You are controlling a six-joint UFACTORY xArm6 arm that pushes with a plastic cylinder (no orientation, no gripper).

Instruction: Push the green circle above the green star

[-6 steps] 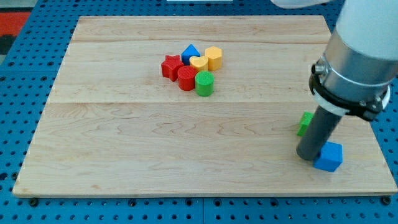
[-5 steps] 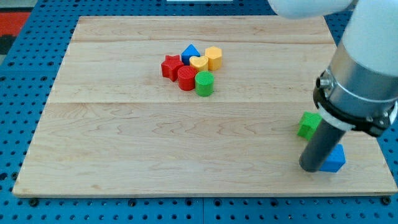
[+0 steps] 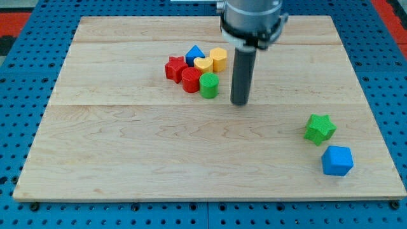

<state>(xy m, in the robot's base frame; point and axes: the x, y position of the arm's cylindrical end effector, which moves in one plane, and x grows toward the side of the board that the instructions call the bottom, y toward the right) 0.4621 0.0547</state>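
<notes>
You've got a red star (image 3: 173, 67), red cylinder (image 3: 191, 80), blue triangle (image 3: 194, 53), two yellow blocks (image 3: 218, 58) clustered; blue cube (image 3: 336, 160) at the view's bottom right.

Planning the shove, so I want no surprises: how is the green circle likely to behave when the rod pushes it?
The green circle stands squat on a flat end, so it probably slides rather than tips or rolls. Its round side may slip off my tip, now just to its right. It touches the red block, which might shift too.
</notes>
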